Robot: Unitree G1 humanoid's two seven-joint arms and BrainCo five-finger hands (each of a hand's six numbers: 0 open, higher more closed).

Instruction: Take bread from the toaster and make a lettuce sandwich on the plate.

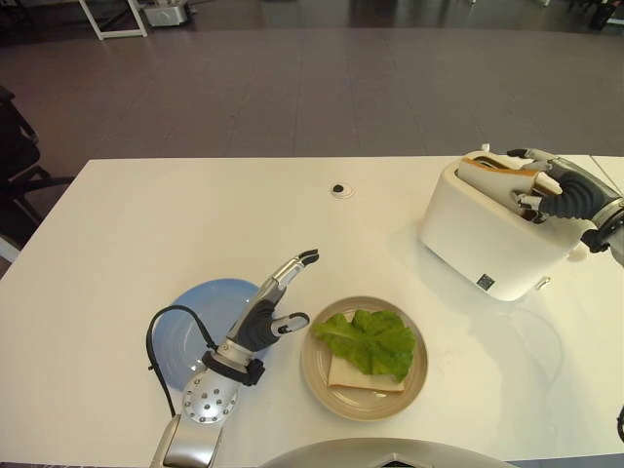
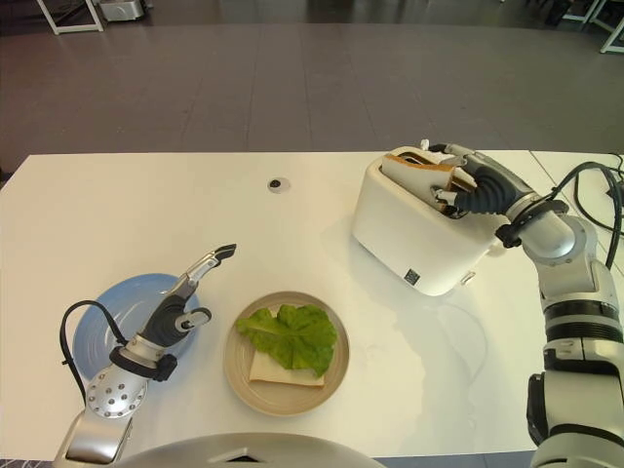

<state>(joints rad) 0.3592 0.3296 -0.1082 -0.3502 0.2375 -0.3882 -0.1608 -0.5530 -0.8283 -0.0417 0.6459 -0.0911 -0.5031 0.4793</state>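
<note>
Here, ruffled lettuce [image 1: 370, 339] tops square bread [image 1: 353, 376].

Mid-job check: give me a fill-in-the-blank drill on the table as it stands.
1. On the tan plate, a ____ leaf covers part of the bottom bread slice.
2. The right hand grips a second bread slice in the white ____.
3. The left hand, open, sits over the blue plate, which lies to the tan plate's ____.

Missing words: lettuce; toaster; left.
</note>
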